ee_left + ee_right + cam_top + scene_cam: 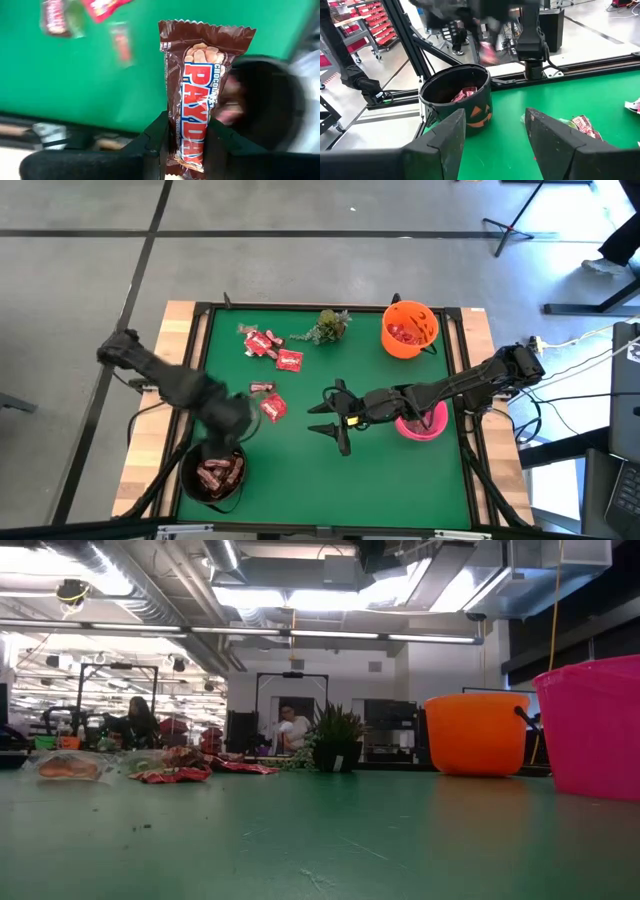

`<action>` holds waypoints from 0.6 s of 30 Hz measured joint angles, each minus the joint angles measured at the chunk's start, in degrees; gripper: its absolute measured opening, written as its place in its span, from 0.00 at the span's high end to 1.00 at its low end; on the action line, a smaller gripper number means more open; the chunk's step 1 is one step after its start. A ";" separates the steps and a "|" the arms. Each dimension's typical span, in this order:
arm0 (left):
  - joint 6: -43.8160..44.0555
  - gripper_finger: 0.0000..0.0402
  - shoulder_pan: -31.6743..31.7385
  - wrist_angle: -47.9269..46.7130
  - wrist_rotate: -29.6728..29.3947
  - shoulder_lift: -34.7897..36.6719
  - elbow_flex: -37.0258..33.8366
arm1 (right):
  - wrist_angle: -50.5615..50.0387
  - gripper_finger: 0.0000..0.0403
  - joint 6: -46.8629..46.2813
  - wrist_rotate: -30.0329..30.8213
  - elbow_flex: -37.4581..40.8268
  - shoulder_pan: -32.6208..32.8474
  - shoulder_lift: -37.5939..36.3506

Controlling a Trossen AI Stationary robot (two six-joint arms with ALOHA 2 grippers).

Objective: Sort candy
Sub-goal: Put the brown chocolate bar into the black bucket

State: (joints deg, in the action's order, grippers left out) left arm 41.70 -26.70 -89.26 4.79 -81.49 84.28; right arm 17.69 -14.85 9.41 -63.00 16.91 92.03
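My left gripper (187,127) is shut on a dark brown candy bar (202,75) with blue and white print. It hangs above the table's near left part (230,425), beside the black bowl (212,475), which holds brown bars. Red packets (265,343) and a few more sweets (270,405) lie on the green mat. My right gripper (335,418) stands open above the mat's middle, nothing between its fingers (450,132). My left gripper pinches the brown bar between its two fingers at one end (187,145). The fingers point down at the table and lie along the bar. The rest of the bar sticks out past the fingertips, and the bar is lifted clear of the mat.
An orange bowl (408,328) with red sweets stands at the far right. A pink bowl (422,423) sits under my right arm. A green plant sprig (325,327) lies at the far middle. A raised dark frame (205,315) borders the mat.
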 joint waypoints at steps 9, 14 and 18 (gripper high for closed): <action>20.06 0.81 -25.55 17.29 -14.49 0.14 -0.33 | 0.22 0.49 -0.18 0.00 0.00 0.00 0.00; 28.98 0.78 -31.84 20.10 -15.12 0.08 -5.78 | 0.75 0.49 -1.38 0.00 0.00 0.00 0.00; 32.49 0.69 -32.89 19.14 -13.59 0.05 -8.78 | 0.76 0.49 -1.38 0.01 0.00 0.00 0.02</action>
State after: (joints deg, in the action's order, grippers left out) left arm 74.19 -59.59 -70.12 -8.80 -81.44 75.50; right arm 18.46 -16.23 9.42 -63.00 16.91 92.05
